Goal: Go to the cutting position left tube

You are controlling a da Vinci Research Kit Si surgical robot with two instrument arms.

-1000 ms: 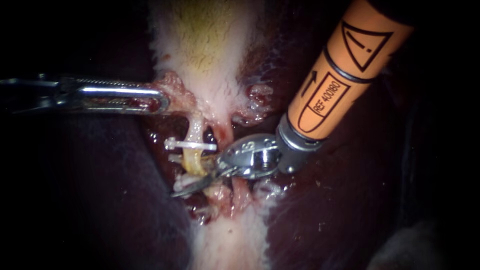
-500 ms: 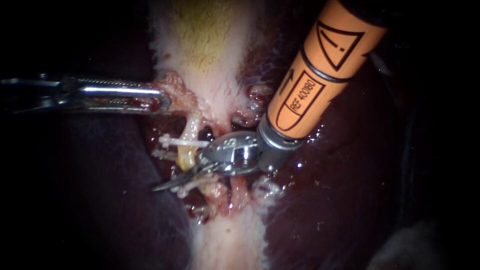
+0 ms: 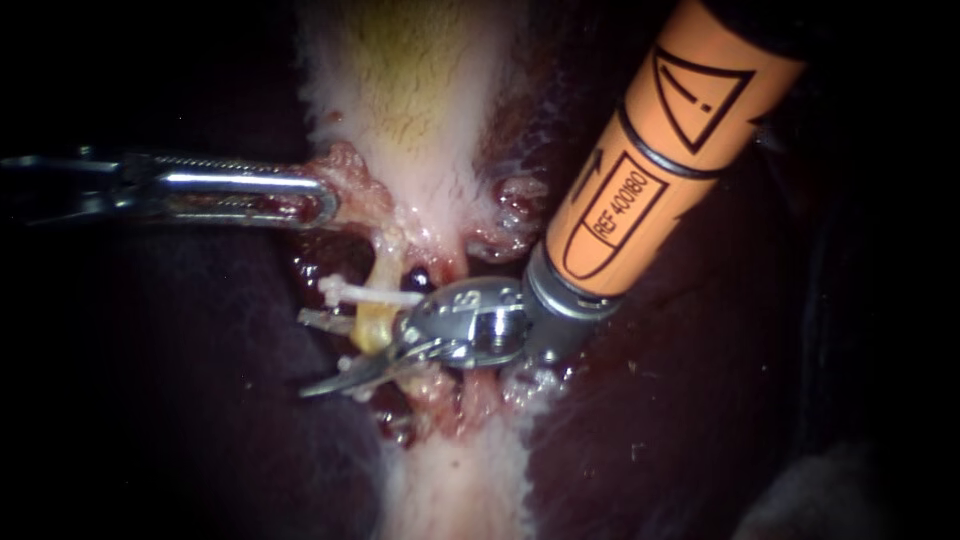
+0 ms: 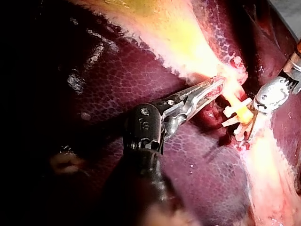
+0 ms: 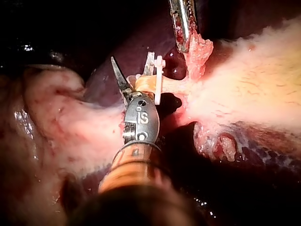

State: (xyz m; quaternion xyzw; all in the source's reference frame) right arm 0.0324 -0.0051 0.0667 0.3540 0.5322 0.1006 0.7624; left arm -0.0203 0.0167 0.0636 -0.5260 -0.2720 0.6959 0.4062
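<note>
Well, the dark maroon liver (image 3: 200, 400) frames the pale yellow-white gallbladder (image 3: 420, 120). Your orange-shafted right instrument (image 3: 335, 380) reaches left to the thin yellow tube (image 3: 372, 322); its tip stands open. Your silver left instrument (image 3: 300, 197) is clamped on the gallbladder's neck. Running nearward from there, the tube is probably soft, slick, easily torn: meet it on the bare stretch near of the white plastic clip (image 3: 375, 296).

surround: dark surround (image 3: 900, 120), featureless | light: bright at centre, dim toward edges

Left instrument (image 3: 322, 205) grips tissue (image 3: 350, 185); right instrument (image 3: 322, 356) (blades parted) angles downward.
</note>
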